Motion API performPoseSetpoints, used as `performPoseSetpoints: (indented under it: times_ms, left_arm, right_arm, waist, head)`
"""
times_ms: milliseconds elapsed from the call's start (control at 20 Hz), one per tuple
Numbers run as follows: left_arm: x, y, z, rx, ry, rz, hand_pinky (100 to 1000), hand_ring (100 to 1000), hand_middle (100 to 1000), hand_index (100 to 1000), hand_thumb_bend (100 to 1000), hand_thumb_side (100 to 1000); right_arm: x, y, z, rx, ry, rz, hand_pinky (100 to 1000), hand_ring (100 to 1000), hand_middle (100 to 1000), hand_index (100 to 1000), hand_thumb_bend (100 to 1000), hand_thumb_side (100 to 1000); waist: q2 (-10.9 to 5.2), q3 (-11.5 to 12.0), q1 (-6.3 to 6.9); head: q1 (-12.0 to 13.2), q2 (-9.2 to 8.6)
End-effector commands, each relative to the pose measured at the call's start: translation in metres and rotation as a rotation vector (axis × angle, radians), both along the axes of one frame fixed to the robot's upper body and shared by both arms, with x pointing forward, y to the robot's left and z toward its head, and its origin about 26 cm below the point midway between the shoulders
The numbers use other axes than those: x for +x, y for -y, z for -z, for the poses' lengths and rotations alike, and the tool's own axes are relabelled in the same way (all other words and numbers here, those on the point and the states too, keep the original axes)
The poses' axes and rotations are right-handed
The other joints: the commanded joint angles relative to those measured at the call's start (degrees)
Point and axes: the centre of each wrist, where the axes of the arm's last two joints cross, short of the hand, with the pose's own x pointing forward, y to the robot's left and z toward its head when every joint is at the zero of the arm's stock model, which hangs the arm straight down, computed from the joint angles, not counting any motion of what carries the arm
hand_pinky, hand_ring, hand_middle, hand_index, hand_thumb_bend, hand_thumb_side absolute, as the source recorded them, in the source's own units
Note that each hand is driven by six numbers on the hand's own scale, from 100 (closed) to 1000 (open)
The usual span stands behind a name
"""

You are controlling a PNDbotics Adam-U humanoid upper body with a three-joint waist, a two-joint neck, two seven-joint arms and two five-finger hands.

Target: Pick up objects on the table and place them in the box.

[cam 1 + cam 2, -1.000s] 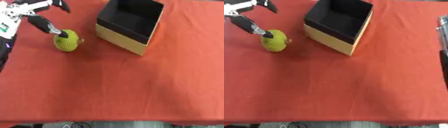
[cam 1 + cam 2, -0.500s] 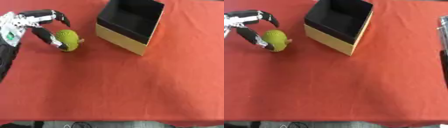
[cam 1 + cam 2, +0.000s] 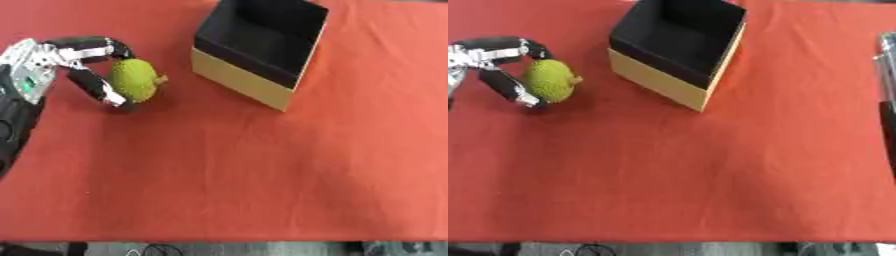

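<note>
The fingers (image 3: 94,86) of the left hand (image 3: 61,57) now curl around the green fruit (image 3: 133,80), which a second ago they only touched. The fruit lies on the table (image 3: 262,170), left of the box (image 3: 259,49); lifting looks next.

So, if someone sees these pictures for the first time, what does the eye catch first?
Probably the red tablecloth, which fills almost the whole picture. Next comes the open box at the top centre, tan outside and black inside, with nothing visible in it. At the left, the robot's left hand has its fingers curled around a bumpy green fruit on the cloth, beside the box but apart from it.
</note>
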Motion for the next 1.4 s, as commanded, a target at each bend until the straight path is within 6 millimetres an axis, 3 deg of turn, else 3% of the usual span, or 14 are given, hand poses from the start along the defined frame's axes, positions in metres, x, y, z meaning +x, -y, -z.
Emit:
performPoseSetpoints:
  times_ms: [50,150,200,250,300,400,450,500,750,1050,1400]
  left_arm:
    - [0.000,-0.002,-0.010,0.270,-0.076,0.376,861,781,717,769,599,426]
    - [0.000,-0.002,-0.013,0.240,-0.065,0.385,822,734,667,735,473,370]
    - [-0.001,-0.002,-0.014,0.228,-0.059,0.388,819,730,663,732,463,363]
    - [-0.001,-0.002,-0.016,0.214,-0.052,0.392,788,692,626,703,372,340]
    - [-0.001,-0.002,-0.018,0.199,-0.044,0.395,785,688,623,700,360,336]
    - [-0.002,-0.004,-0.023,0.177,-0.027,0.399,751,652,601,679,244,264]
    - [-0.002,-0.005,-0.027,0.167,-0.018,0.400,721,622,580,658,219,152]
    - [-0.003,-0.008,-0.031,0.155,-0.004,0.397,671,577,537,613,240,100]
    - [-0.008,-0.029,-0.071,0.017,0.116,0.350,498,363,362,428,493,100]
    - [-0.015,-0.021,-0.100,-0.091,0.227,0.322,459,310,348,415,646,100]
    - [-0.029,0.010,-0.140,-0.221,0.453,0.395,424,265,339,409,749,100]
  right_arm:
    - [-0.004,0.001,-0.008,-0.002,0.030,0.003,764,725,583,779,100,649]
    - [-0.004,0.001,-0.008,0.000,0.028,0.005,764,725,583,779,100,649]
    - [-0.004,0.001,-0.008,0.001,0.026,0.006,764,725,582,779,100,649]
    - [-0.004,0.001,-0.008,0.002,0.025,0.007,764,725,582,779,100,649]
    - [-0.004,0.001,-0.007,0.003,0.024,0.009,764,725,582,779,100,649]
    - [-0.004,0.001,-0.007,0.005,0.020,0.012,764,725,582,779,100,649]
    - [-0.004,0.001,-0.006,0.005,0.019,0.014,764,725,582,779,100,649]
    - [-0.004,0.002,-0.006,0.006,0.018,0.015,764,725,582,779,100,650]
    - [-0.004,0.002,-0.006,0.011,0.017,0.020,764,725,582,779,100,650]
    - [-0.004,0.002,-0.006,0.013,0.019,0.020,764,725,581,779,100,650]
    - [-0.004,0.001,-0.007,0.015,0.024,0.014,764,724,581,779,100,651]
  waist:
    - [-1.13,-0.06,0.03]
    - [-1.09,-0.02,0.02]
    - [-1.08,-0.01,0.02]
    - [-1.08,0.00,0.01]
    - [-1.08,0.01,0.01]
    - [-1.10,0.04,0.01]
    - [-1.12,0.07,0.01]
    - [-1.15,0.12,0.01]
    - [-1.30,0.29,-0.16]
    - [-1.25,0.14,-0.19]
    - [-1.29,-0.27,-0.20]
  head:
    - [0.01,0.29]
    - [0.00,0.29]
    - [-0.01,0.29]
    - [-0.02,0.29]
    - [-0.04,0.29]
    - [-0.09,0.29]
    - [-0.11,0.29]
    - [-0.14,0.29]
    - [-0.36,0.29]
    - [-0.34,0.29]
    - [0.14,0.29]
